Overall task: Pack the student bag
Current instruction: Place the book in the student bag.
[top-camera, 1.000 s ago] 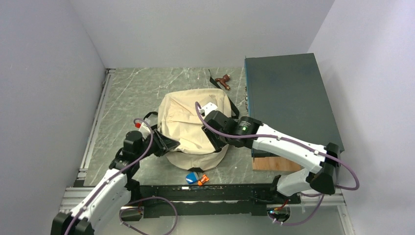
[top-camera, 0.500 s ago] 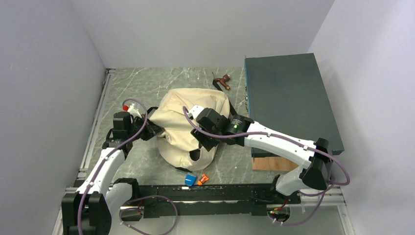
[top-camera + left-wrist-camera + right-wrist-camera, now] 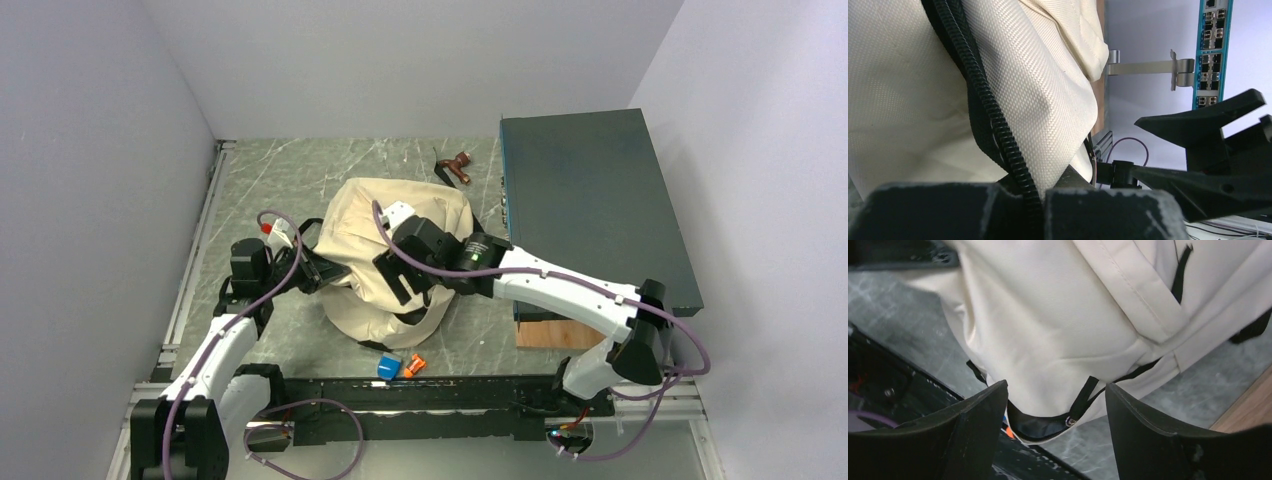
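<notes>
The student bag [image 3: 365,235], a beige canvas backpack, lies bunched in the middle of the table. My left gripper [image 3: 336,277] is at its left edge. In the left wrist view that gripper [image 3: 1040,200] is shut on the bag's cream fabric [image 3: 1048,95] beside the black zip [image 3: 990,120]. My right gripper [image 3: 402,284] hovers over the bag's near side. In the right wrist view it [image 3: 1055,410] stands open above the bag [image 3: 1048,315], holding nothing. Below it a dark slit of the bag's opening [image 3: 1040,429] shows, with a zip pull [image 3: 1068,421] at its edge.
A big dark teal box [image 3: 590,200] fills the right side, with a wooden block [image 3: 560,335] under its near end. A blue piece [image 3: 389,367] and an orange piece [image 3: 414,364] lie by the front rail. A brown pipe fitting [image 3: 460,163] lies behind the bag. Walls close in on three sides.
My left arm has pulled the bag's left edge to the left and away from the front rail, bunching the bag. My right gripper's jaws have spread wider and it has shifted left over the bag.
</notes>
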Motion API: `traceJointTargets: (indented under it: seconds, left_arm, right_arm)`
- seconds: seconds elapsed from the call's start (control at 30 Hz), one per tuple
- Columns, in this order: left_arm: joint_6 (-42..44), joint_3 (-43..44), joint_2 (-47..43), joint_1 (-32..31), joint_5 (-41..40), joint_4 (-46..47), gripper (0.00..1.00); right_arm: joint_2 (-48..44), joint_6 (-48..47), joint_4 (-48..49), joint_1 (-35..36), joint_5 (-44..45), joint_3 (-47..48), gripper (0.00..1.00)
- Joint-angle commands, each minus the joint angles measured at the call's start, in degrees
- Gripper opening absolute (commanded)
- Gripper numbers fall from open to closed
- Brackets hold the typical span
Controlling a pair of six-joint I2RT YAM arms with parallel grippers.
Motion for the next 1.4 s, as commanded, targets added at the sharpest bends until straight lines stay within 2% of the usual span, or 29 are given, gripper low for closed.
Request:
traceJointTargets:
  seconds: [0.0, 0.13, 0.17, 0.37, 0.6, 0.83, 1.0, 1.07, 1.17, 1.2, 1.3, 1.37]
  left_arm:
    - [0.6, 2.3, -1.8, 0.1, 1.1, 1.1, 0.01]
    - [0.7, 2.3, -0.9, 0.1, 2.1, 1.4, 0.01]
    - [0.9, 2.3, -0.9, 0.1, 2.2, 1.3, 0.01]
    - [1.7, 1.9, -1.8, 0.1, 1.5, 0.1, 0.01]
    - [1.5, 1.8, -1.1, 1.4, 2.3, 0.9, 0.01]
    - [3.0, 2.2, -2.2, 1.5, 1.6, -1.7, 0.05]
    - [4.9, 2.4, -4.0, 1.5, 1.4, -4.2, 0.24]
    - [7.5, 3.3, -5.8, 1.5, -0.4, -9.3, 0.35]
    - [14.8, 6.5, -11.8, 1.5, -7.4, -21.0, 0.48]
    - [16.5, 8.3, -14.0, 1.5, -11.3, -25.4, 0.52]
    - [19.8, 12.8, -20.1, 1.5, -20.1, -36.3, 0.75]
    - [20.7, 15.0, -23.3, 1.5, -23.2, -40.6, 0.80]
  right_arm:
    - [1.4, 18.5, -7.2, -0.3, 6.2, 2.3, 0.71]
    - [0.2, 22.6, -3.9, -0.4, 5.5, -2.5, 0.53]
    - [0.7, 23.4, -4.5, -0.4, 6.4, -2.7, 0.51]
    - [3.8, 25.2, -8.2, -0.4, 13.1, -3.3, 0.47]
    - [4.4, 24.1, -3.4, -0.4, 10.5, -6.2, 0.46]
    - [4.8, 23.5, 0.7, -0.2, 8.1, -8.6, 0.36]
    - [3.0, 22.5, 3.0, -0.2, 7.0, -10.1, 0.18]
    - [1.6, 21.3, 4.6, -0.2, 6.1, -11.0, 0.10]
    - [-0.7, 18.1, 7.3, -0.2, 4.3, -12.4, 0.00]
    - [-1.6, 16.7, 8.5, -0.1, 3.9, -12.9, 0.00]
    - [-4.7, 12.3, 12.9, 0.0, 1.7, -15.2, 0.00]
    - [-6.5, 9.1, 16.0, 0.0, -0.3, -17.1, 0.02]
